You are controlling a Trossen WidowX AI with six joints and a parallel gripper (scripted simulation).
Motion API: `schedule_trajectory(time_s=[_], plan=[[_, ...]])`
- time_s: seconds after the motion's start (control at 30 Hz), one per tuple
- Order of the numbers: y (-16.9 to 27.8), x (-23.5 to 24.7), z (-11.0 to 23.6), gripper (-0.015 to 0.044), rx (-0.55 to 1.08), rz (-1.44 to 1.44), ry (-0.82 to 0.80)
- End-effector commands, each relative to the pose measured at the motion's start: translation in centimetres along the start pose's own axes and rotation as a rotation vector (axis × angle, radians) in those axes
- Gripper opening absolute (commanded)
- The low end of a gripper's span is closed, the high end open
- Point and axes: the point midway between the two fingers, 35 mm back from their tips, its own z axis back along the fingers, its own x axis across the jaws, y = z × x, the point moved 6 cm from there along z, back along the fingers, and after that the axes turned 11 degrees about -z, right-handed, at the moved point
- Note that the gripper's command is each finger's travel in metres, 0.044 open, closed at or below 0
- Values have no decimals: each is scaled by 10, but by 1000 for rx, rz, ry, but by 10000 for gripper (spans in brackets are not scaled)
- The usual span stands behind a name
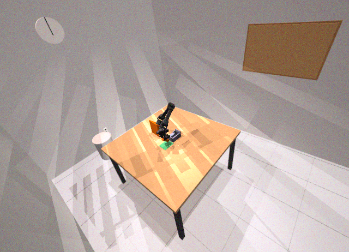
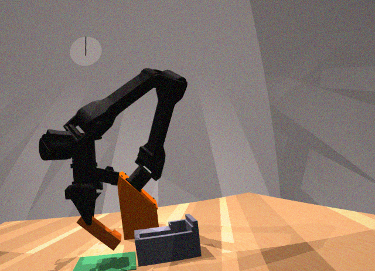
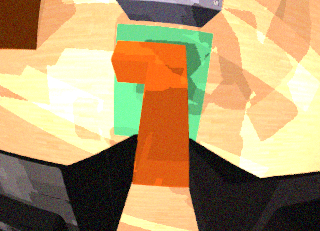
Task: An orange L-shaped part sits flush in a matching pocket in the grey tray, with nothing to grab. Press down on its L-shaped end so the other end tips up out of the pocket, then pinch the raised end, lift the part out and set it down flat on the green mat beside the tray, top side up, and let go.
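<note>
My gripper [image 2: 87,221] [image 3: 162,142] [image 1: 163,137] is shut on one end of the orange L-shaped part [image 2: 99,232] [image 3: 159,111]. The part hangs tilted in the air, its L-shaped end lower and pointing away from the fingers. It hovers above the green mat [image 2: 105,262] [image 3: 127,105] [image 1: 165,145], without touching it. The grey tray [image 2: 167,240] [image 1: 175,135] stands just beyond the mat, and its pocket shows no part in it.
An orange wedge-shaped block [image 2: 136,212] [image 1: 154,126] at the arm's base stands behind the tray and mat. The wooden table [image 1: 174,170] stretches out around them. A white bin [image 1: 101,142] stands on the floor off the table's left corner.
</note>
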Motion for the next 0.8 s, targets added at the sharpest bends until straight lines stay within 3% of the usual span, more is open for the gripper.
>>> schedule_trajectory(time_s=[0.0, 0.77], plan=[[0, 3, -9, 0, -11, -15, -8], [-1, 4, -34, 0, -12, -14, -8]])
